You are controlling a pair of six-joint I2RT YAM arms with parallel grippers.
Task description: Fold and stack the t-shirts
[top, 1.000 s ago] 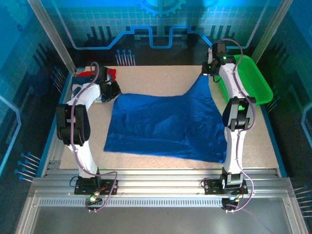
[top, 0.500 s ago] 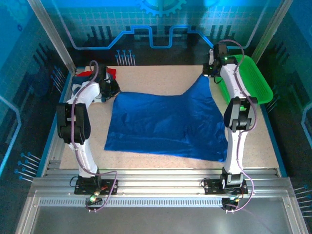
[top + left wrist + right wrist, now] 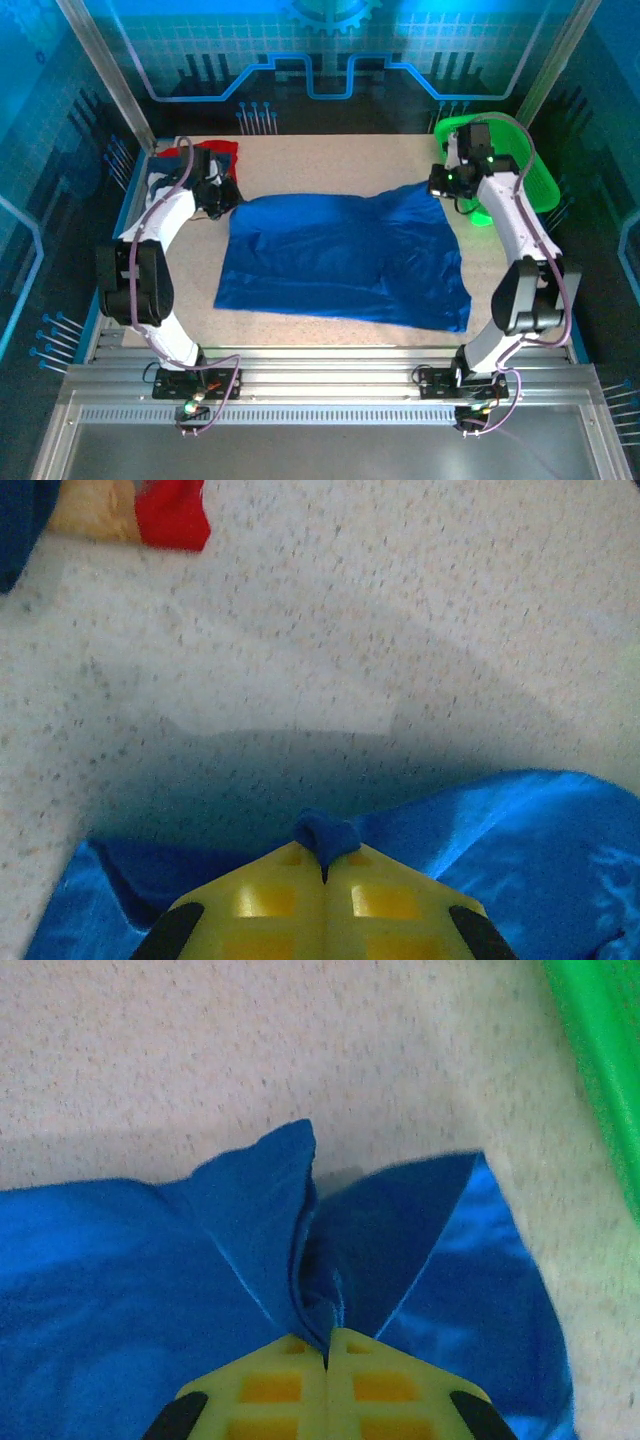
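Observation:
A royal blue t-shirt (image 3: 340, 255) lies spread across the middle of the table, plain side up. My left gripper (image 3: 232, 197) is shut on its far left corner; a small blue tuft (image 3: 326, 834) pokes out between the closed yellow fingers (image 3: 270, 910). My right gripper (image 3: 436, 186) is shut on the far right corner, where the blue cloth (image 3: 260, 1230) bunches into a fold at the fingers (image 3: 385, 1385). A red t-shirt (image 3: 205, 152) and a navy and white one (image 3: 160, 185) sit heaped at the far left corner; a red edge of the heap (image 3: 172, 515) is at the top of the left wrist view.
A green mesh basket (image 3: 520, 160) stands at the far right edge, just behind my right arm; its rim (image 3: 600, 1060) lies close to the right gripper. The speckled table (image 3: 330, 160) runs bare beyond the shirt. Metal rails cross the near edge.
The right gripper has carried its corner of the blue shirt up and toward the near side, so the corner is still raised. The left arm swung outward, its gripper still at its corner.

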